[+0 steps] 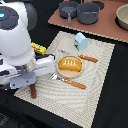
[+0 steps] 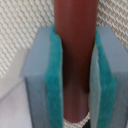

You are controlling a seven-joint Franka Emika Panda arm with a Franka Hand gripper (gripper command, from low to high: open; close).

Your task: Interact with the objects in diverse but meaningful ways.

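**Sausage clamped lying flat on mat**

End effector (image 2: 74, 75) closed on sausage (image 1: 33, 90), pads (image 2: 54, 85) pressing both sides. Sausage tip at mat (image 1: 100, 75) corner. Loaf (image 1: 69, 64) mid-mat, carton (image 1: 81, 40) at mat's far edge, box off its left edge.

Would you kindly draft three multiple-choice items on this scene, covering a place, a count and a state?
1. The bread loaf lies:
A. on a round plate
B. in a pot
C. on the carton

2. Orange-handled utensils on the mat:
A. one
B. two
C. four

3. The end effector is:
A. open and empty
B. shut on the sausage
C. shut on the fork

Answers: 1 A, plate visible all around the loaf; 2 B, knife and fork; 3 B, both pads press the sausage.
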